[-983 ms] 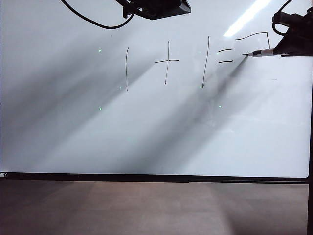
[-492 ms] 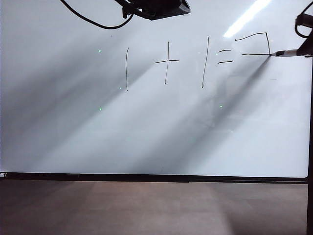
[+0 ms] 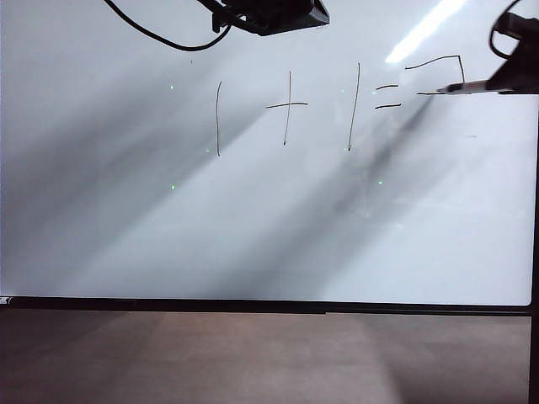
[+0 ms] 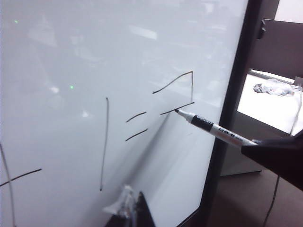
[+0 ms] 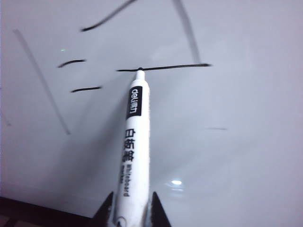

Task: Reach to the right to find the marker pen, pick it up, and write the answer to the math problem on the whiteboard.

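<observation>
The whiteboard (image 3: 253, 236) fills the exterior view. The math problem (image 3: 286, 105) reads one plus one, then two dashes. Right of the dashes the answer (image 3: 434, 61) shows as a top stroke, a right vertical and a middle horizontal line. My right gripper (image 3: 514, 77) at the right edge is shut on the marker pen (image 3: 467, 86). The pen (image 5: 135, 142) lies between the jaws of my right gripper (image 5: 132, 213), its tip touching the middle line near that line's left end. My left gripper (image 3: 269, 13) hangs at the top centre; its blurred fingertips (image 4: 138, 213) do not show a gap.
A black cable (image 3: 152, 34) loops from the left arm at the top. The board's black frame (image 3: 253, 305) runs along the bottom, with a brown surface (image 3: 253, 362) below. Past the board's right frame (image 4: 232, 118) stands a white table (image 4: 270, 101).
The pen drew the middle horizontal line rightward to the vertical stroke, then moved back left along it. The left arm stayed still.
</observation>
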`<state>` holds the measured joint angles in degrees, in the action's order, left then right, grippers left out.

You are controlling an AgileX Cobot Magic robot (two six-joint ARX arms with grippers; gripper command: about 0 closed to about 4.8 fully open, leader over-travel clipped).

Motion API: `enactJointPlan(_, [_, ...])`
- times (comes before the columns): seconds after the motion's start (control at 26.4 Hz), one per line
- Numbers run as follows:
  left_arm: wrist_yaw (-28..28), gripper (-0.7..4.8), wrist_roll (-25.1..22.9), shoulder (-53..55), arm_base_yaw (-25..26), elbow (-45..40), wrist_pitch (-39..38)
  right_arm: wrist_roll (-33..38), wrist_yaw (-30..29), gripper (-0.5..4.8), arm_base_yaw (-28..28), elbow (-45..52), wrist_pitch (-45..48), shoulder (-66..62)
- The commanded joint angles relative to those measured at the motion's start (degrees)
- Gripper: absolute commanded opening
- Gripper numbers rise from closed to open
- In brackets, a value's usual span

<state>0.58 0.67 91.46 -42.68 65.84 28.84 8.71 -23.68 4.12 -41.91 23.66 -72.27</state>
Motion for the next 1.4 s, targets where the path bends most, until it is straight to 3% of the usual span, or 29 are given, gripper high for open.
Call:
enactJointPlan(0.04, [0.09, -0.04, -0.46, -0.24, -0.07, 0.15, 0.37, 0.28, 1.33, -0.03, -2.25, -0.42, 1.05, 0.44])
enactJointPlan(0.38, [0.09, -0.05, -0.46, -0.24, -0.07, 0.15, 0.37, 0.28, 4.35, -0.03, -6.82, -0.46, 2.40, -0.31])
enactJointPlan(1.4, [0.09, -0.04, -0.44, -0.24, -0.07, 0.15, -0.07, 0.28, 7.06, -0.03, -6.64, -0.48, 4.66, -3.48])
